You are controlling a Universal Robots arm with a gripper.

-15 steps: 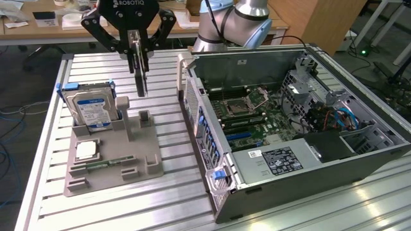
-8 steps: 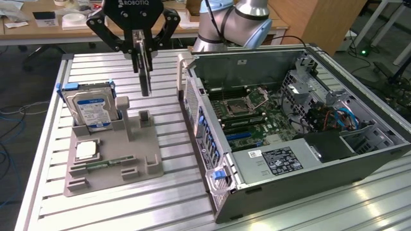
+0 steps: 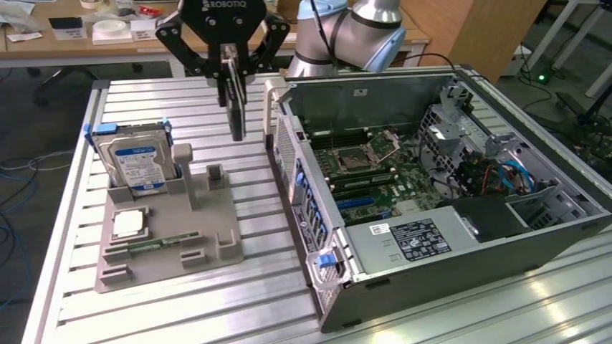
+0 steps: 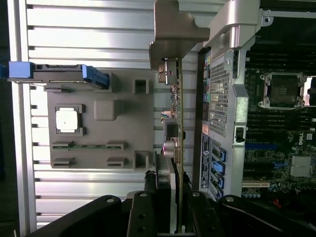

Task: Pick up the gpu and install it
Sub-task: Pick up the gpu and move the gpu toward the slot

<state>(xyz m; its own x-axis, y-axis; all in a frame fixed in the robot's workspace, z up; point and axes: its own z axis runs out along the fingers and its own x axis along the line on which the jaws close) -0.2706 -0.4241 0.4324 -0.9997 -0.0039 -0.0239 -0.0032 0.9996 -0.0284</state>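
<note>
My gripper (image 3: 229, 68) is shut on the gpu (image 3: 235, 100), which hangs edge-down in the air. The card looks thin and dark in the exterior view, and it is above the table strip between the grey fixture (image 3: 163, 229) and the open computer case (image 3: 431, 193). In the wrist view the gpu (image 4: 178, 123) appears edge-on, its pale metal bracket (image 4: 175, 29) at the far end and the gripper (image 4: 170, 215) clamped on the near end. The card runs alongside the case's perforated rear wall (image 4: 219, 98), apart from it.
The fixture holds an upright silver hard drive (image 3: 139, 161) in a blue-tabbed caddy, a square CPU (image 3: 127, 223) and a narrow green memory stick (image 3: 158, 244). The case's motherboard (image 3: 373, 172) lies exposed, with a power supply (image 3: 411, 240) near the front. A desk stands behind.
</note>
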